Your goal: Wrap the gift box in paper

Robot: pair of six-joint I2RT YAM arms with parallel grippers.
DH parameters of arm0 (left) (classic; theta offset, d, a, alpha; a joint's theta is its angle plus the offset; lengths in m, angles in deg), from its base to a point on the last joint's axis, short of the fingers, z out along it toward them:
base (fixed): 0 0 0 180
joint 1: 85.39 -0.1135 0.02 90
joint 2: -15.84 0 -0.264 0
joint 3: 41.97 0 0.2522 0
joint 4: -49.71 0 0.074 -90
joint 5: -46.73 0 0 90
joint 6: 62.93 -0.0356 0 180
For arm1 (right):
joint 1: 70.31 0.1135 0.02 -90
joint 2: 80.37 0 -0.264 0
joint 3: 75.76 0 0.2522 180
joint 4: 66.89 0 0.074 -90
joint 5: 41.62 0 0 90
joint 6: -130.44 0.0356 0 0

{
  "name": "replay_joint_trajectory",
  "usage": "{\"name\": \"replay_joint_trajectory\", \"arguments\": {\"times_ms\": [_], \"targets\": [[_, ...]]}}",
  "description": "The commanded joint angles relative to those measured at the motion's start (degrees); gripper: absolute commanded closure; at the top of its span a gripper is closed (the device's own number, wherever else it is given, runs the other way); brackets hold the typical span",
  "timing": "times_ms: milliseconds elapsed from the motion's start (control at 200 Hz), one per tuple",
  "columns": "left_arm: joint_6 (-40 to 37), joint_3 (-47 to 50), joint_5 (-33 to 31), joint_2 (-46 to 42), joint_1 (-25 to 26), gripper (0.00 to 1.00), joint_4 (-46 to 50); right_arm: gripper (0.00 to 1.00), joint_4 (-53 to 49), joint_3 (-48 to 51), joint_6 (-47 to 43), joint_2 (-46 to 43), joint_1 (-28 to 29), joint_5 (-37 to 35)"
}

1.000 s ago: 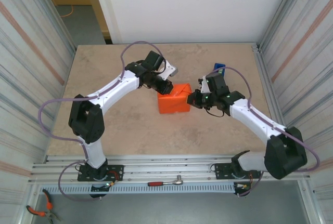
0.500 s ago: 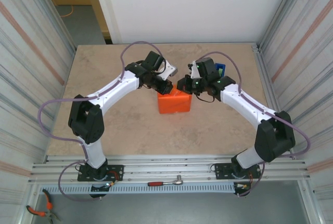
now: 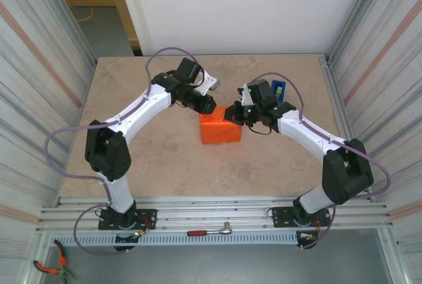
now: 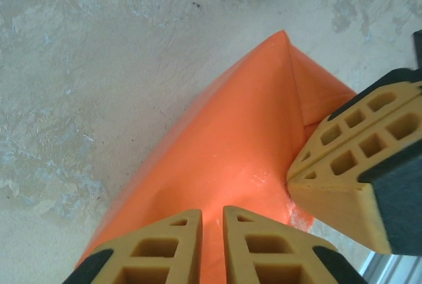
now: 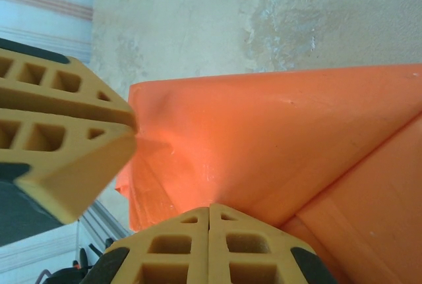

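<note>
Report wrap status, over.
Left gripper near-closed over the paper, grip unclear. Right gripper shut, tips against its ridge. Blue dispenser stands apart behind.

The paper (image 4: 231, 159) is smooth, slightly glossy — the table (image 4: 79, 66) matt, mottled stone-look.

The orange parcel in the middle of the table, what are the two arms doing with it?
Both arms are working on the orange paper, which is already folded into a box-shaped parcel on the table. The left gripper and the right gripper, each with its fingers together, touch the parcel's far upper edge from opposite sides. A blue tape dispenser stands beyond them.
</note>
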Motion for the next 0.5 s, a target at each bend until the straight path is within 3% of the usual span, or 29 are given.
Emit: {"name": "replay_joint_trajectory", "arguments": {"times_ms": [0,491], "targets": [[0.8,-1.1,4.9,-2.6,0.2,0.83,3.1,1.00,-1.4,1.8,0.4,0.8,-0.2,0.0],[0.6,7.3,4.7,-4.8,1.6,0.89,0.7,1.00,-1.4,3.0,0.7,0.3,-0.5,-0.1]]}}
